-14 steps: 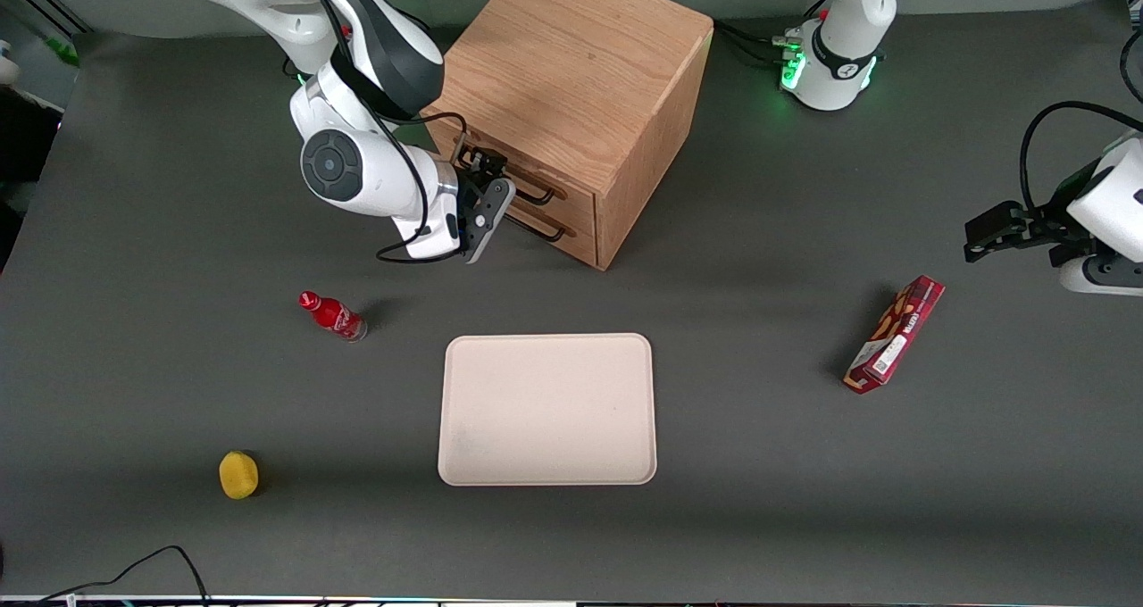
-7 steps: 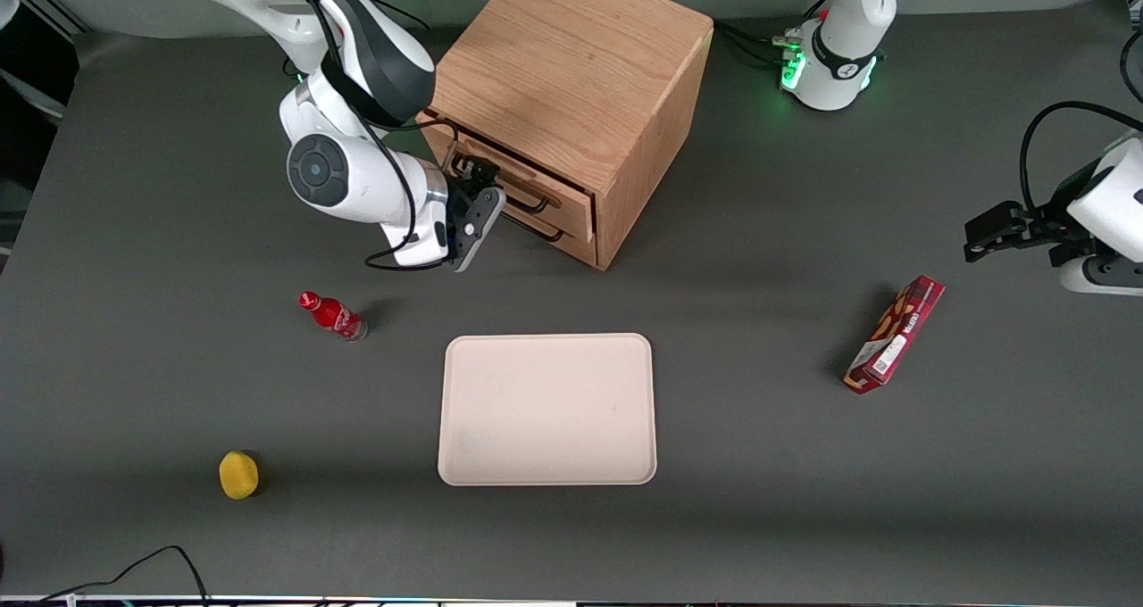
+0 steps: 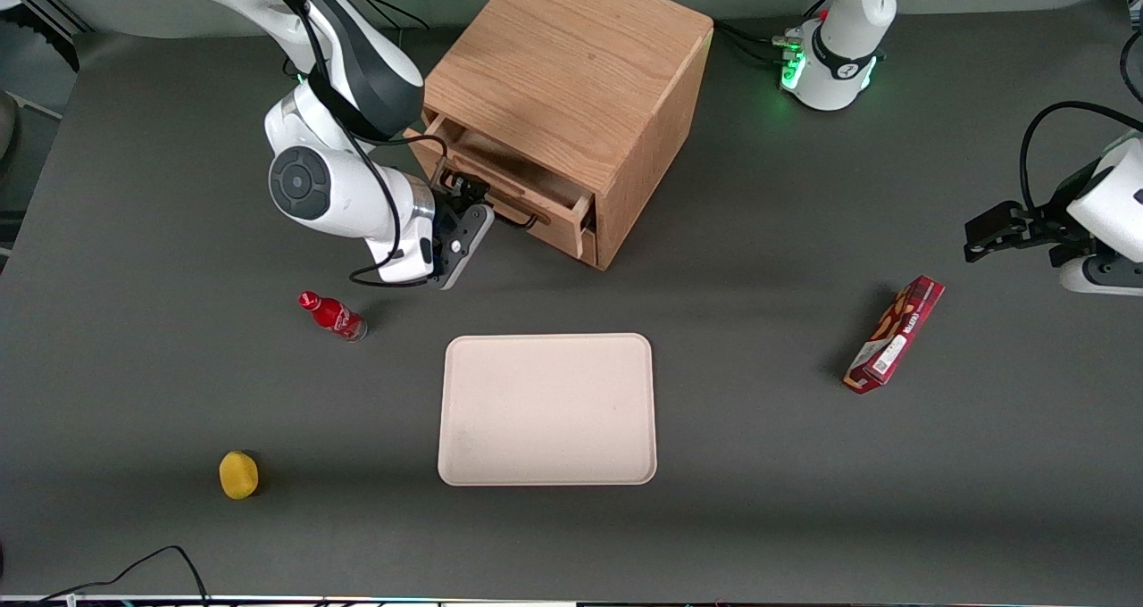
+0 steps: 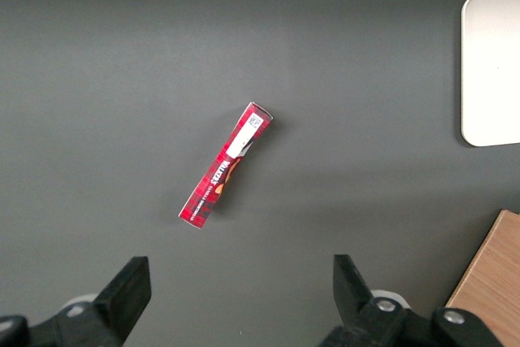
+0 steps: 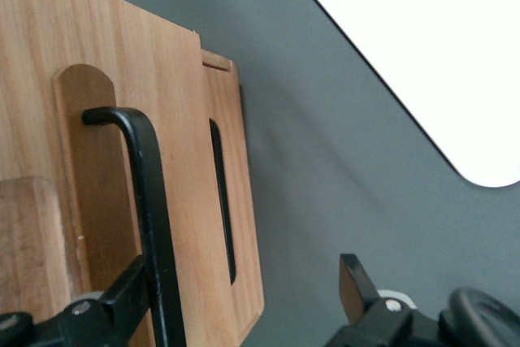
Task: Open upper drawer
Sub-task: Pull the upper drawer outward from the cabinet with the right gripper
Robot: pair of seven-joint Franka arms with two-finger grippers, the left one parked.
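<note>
A big wooden cabinet (image 3: pixel 571 80) stands on the dark grey bench (image 3: pixel 759 500). It has two drawers in its front. The upper drawer (image 3: pixel 527 187) is pulled partway out, and I can see into its plain wooden box. The lower drawer (image 5: pixel 231 225) sits pushed in under it.

The gripper (image 3: pixel 464 198) is right in front of the upper drawer, at the black handle (image 3: pixel 513 219). The view from the right wrist shows the handle (image 5: pixel 150 225) as a black bar, with one finger (image 5: pixel 122 302) touching it. The other finger (image 5: pixel 353 286) is well apart from the first one. So the fingers are spread wide, and only one of them is hooked against the bar. They are not squeezing it.

Nearer to the front camera than the cabinet lies a pale tray (image 3: pixel 546 409). A small red bottle (image 3: pixel 332 315) lies beside the tray, toward the working arm's end of the bench. A little yellow thing (image 3: pixel 238 474) sits nearer still to the camera, close to that same end. I cannot tell what it is.

A red box (image 3: pixel 895 334) lies toward the parked arm's end of the bench. It is well apart from the tray.
</note>
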